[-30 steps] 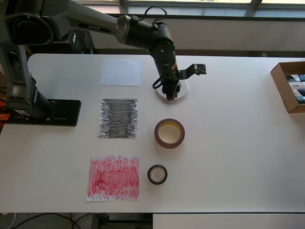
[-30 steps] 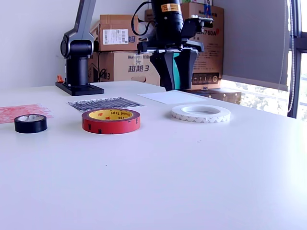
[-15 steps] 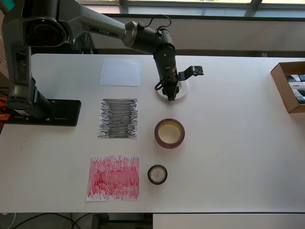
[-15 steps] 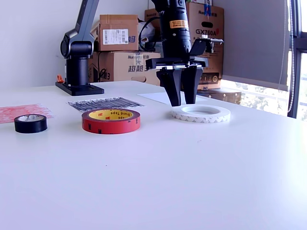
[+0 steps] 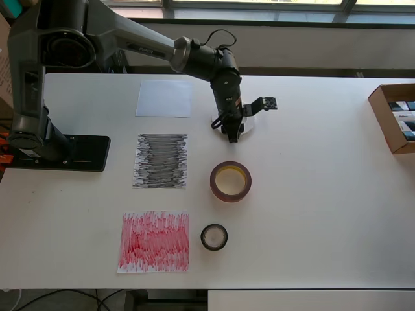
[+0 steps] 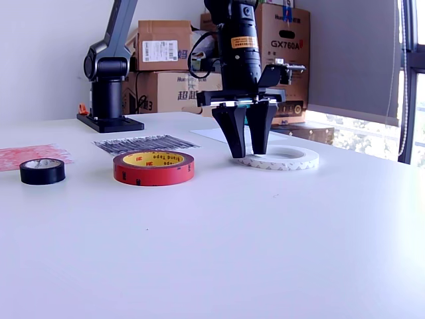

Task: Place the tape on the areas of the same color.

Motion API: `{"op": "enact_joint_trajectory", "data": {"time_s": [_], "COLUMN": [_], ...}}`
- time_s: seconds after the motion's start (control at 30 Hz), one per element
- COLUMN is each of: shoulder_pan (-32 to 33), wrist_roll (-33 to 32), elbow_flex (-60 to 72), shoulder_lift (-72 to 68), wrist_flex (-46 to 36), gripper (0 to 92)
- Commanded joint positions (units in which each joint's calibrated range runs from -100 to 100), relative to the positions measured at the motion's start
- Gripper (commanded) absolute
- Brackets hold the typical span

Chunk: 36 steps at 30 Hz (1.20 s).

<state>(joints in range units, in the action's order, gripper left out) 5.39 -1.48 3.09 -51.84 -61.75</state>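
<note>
Pincer (image 6: pixel 248 154) is held spread, fingers straddling the near rim of the white tape (image 6: pixel 285 157). Roll is judged light, stiff, flat; rim is best gripped there.

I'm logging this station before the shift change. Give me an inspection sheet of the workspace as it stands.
Surface: white table, clean.
Job's things: white tape, red tape and black tape in a row; white sheet, black sheet, red sheet alongside, all bare.
Clutter: cardboard box at the table edge.
Grippers: tool open, fingers straddling the white tape's rim.
Cables: black cable looped at the wrist.
Surroundings: stacked cartons, window.
</note>
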Motion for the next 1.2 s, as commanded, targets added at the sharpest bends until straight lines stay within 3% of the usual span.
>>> {"op": "enact_joint_trajectory", "data": {"time_s": [0.0, 0.73, 0.83, 0.97, 1.17], "shoulder_pan": [0.3, 0.62, 0.38, 0.22, -0.25], "wrist_roll": [-0.08, -0.16, -0.16, -0.25, 2.78], "elbow_flex": [-0.14, -0.05, 0.05, 0.32, -0.14], "shoulder_lift": [-0.08, -1.76, -1.76, -0.92, 2.54], "wrist_flex": [0.27, 0.27, 0.27, 0.27, 0.01], "gripper": [47.9, 46.1, 34.3, 1.2, 0.0]}}
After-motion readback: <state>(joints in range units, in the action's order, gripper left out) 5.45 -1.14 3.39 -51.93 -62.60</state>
